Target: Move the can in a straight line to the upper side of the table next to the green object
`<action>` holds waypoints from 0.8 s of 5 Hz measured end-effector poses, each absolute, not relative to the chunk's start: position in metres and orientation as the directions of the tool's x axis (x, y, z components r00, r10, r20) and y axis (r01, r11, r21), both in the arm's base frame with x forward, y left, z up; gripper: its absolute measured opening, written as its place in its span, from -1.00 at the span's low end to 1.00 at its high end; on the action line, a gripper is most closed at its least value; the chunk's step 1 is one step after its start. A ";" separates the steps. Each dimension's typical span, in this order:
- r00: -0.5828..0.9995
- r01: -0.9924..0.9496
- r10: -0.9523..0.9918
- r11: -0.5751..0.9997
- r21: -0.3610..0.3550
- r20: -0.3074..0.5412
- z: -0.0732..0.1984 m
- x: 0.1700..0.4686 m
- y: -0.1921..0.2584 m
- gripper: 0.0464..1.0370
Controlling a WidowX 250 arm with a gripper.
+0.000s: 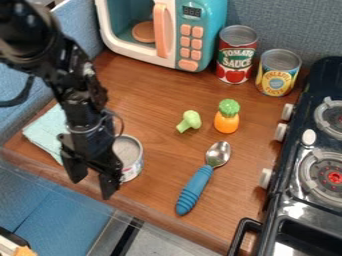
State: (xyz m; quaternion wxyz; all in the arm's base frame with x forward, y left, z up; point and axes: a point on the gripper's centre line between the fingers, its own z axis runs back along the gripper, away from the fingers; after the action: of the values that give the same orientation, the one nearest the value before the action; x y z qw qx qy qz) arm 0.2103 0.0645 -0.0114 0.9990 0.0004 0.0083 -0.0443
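Observation:
The black gripper [92,186] hangs over the table's lower left edge, its two fingers apart with nothing seen between them. Directly to its right stands a can [134,169], upright with a grey top and a pale label; the gripper's right finger covers part of its left side. Whether they touch, I cannot tell. A small green broccoli piece [192,119] lies near the middle of the table, up and right of the can. Beside it is an orange toy pineapple [226,122] with a green top.
A blue-handled spoon [195,189] lies right of the can. A light green cloth [48,133] is behind the arm at left. The toy microwave [202,32], a tomato sauce can [236,55] and a pineapple can [277,73] line the back. A stove [294,172] borders the right.

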 end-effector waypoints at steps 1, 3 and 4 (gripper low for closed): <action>0.998 0.065 -0.065 0.998 0.009 -0.015 -0.012 0.221 0.067 0.93; 1.000 -0.012 0.012 1.000 0.004 -0.001 -0.006 0.262 0.077 0.92; 0.999 -0.035 0.035 0.999 -0.010 -0.010 -0.008 0.282 0.081 0.93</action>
State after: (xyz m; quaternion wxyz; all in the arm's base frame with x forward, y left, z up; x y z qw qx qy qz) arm 0.2816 0.0809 -0.0076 0.9998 -0.0052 0.0049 0.0177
